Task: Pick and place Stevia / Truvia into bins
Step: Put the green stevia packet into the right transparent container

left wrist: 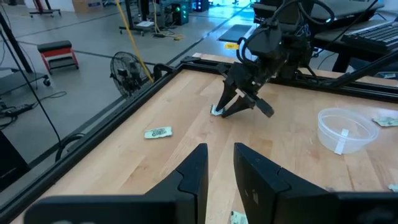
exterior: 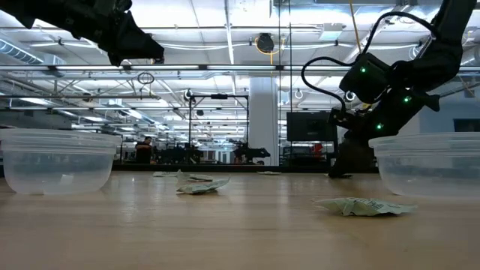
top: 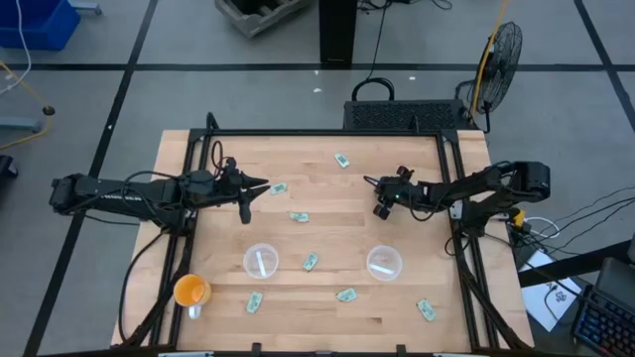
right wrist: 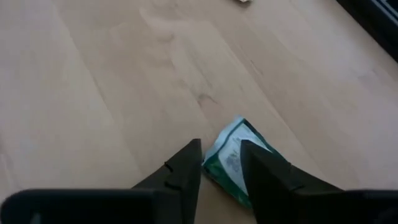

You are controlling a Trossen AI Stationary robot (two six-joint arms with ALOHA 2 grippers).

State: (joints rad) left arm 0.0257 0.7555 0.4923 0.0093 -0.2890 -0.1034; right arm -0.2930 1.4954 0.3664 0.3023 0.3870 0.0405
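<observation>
Several pale green and white Stevia packets lie flat and scattered on the wooden table, among them one at the far side and one in the middle. Two clear cups, the left and the right, stand toward the near side, each with a white strip on it. My right gripper is down at the table, closing on a packet. My left gripper is held above the table, left of centre, its fingers slightly apart and empty. My right gripper is closing on one end of the packet with its two fingers, which slant down from the table's right side. The packet's free end sticks out past the fingertips. It sits at table level and also shows in the left wrist view.
An orange cup stands at the near left corner. More packets lie near the front edge and between the cups. A black frame rail borders the table.
</observation>
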